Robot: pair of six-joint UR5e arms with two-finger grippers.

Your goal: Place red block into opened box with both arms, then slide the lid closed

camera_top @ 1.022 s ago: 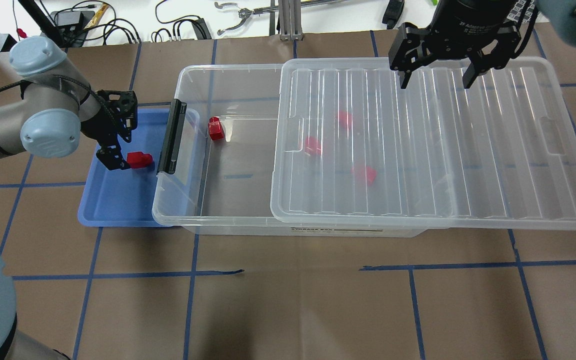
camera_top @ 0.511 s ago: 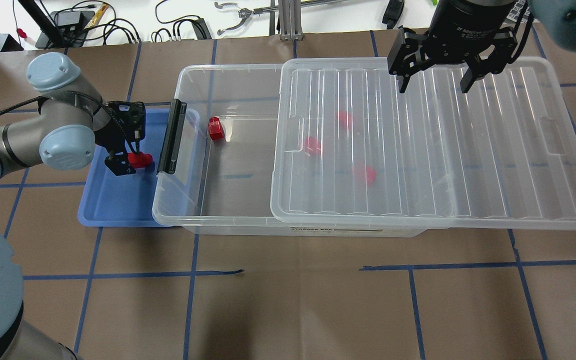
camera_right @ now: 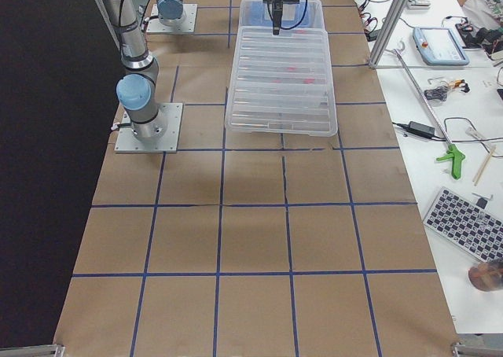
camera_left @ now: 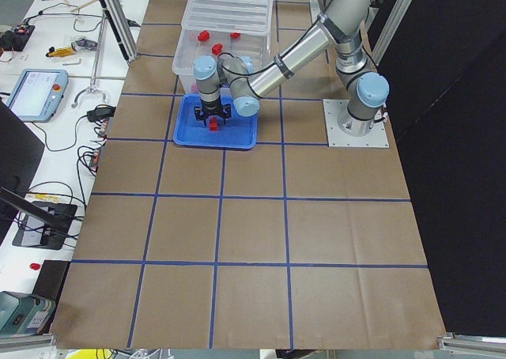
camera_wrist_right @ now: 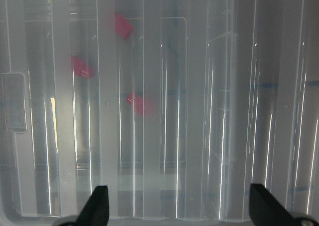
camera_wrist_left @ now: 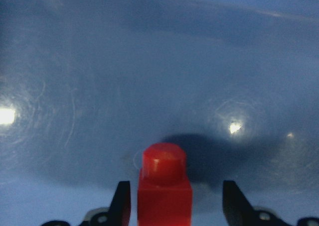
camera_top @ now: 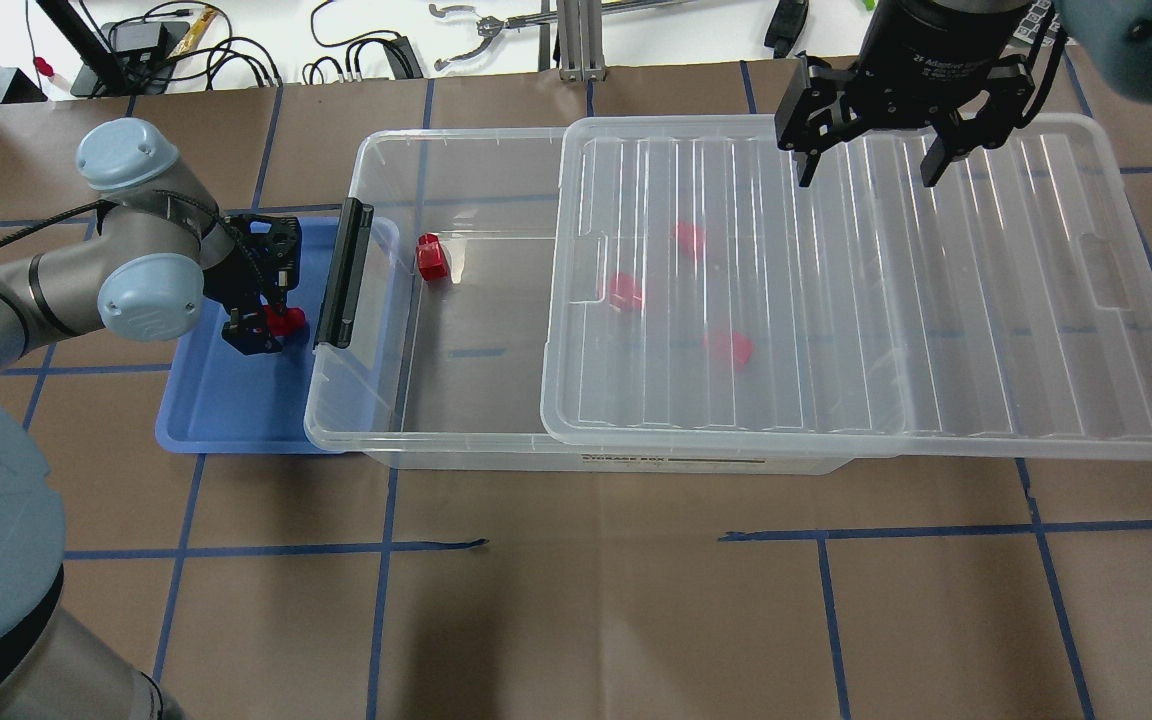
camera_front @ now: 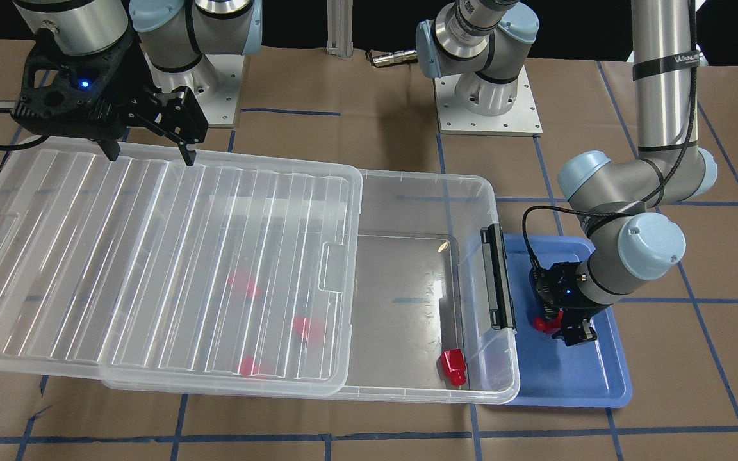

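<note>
A red block point(camera_top: 287, 320) point(camera_front: 541, 323) point(camera_wrist_left: 164, 186) lies in the blue tray point(camera_top: 226, 410) to the left of the box. My left gripper point(camera_top: 269, 326) point(camera_front: 564, 330) point(camera_wrist_left: 177, 203) is low in the tray and open, one finger on each side of the block, with a gap on the right. The clear box point(camera_top: 366, 150) point(camera_front: 471, 186) is open at its left end, where the black bar point(camera_top: 341, 275) sits. The ribbed lid point(camera_top: 836, 300) point(camera_front: 151, 256) covers the rest and overhangs to the right. My right gripper point(camera_top: 866, 175) point(camera_front: 150, 155) point(camera_wrist_right: 182, 208) hangs open over the lid's far edge.
One red block point(camera_top: 430, 257) lies in the box's uncovered part. Three more point(camera_top: 624, 292) show blurred under the lid. Cables and tools point(camera_top: 356, 45) lie beyond the table's far edge. The arm bases point(camera_front: 487, 96) stand in front of the box.
My left gripper has moved down in the tray until its fingers straddle the red block. The right gripper has stayed nearly still over the lid.
</note>
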